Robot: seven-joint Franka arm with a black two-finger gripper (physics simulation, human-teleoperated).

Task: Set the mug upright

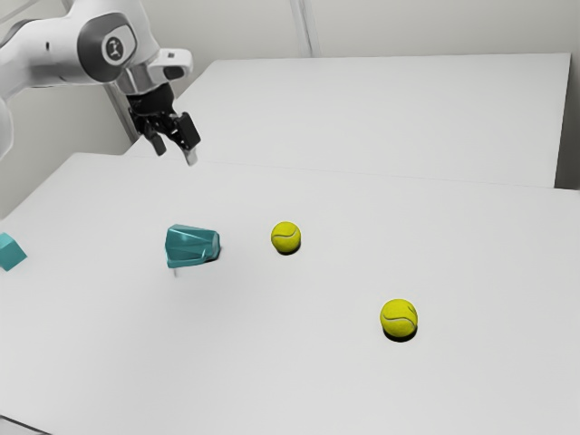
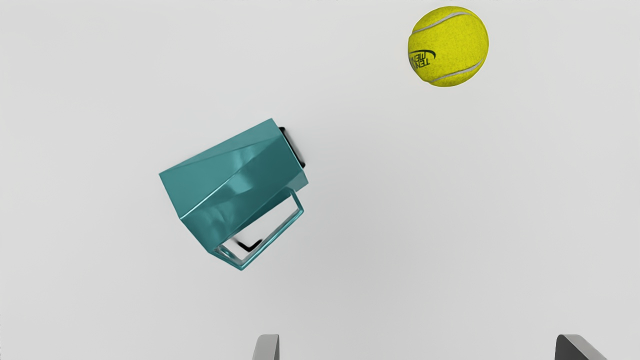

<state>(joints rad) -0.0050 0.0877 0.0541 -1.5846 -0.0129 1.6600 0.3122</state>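
Hand wide open, empty; mug on its side; tennis ball reads perhaps "TEN"

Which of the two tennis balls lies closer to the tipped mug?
The tennis ball on the exterior view's left of the pair; a modest gap separates it from the mug. The other ball lies farther right and nearer that camera.

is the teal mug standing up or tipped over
Tipped over: the mug lies on its side on the table, its side wall facing up in the wrist view and its handle out to one side.
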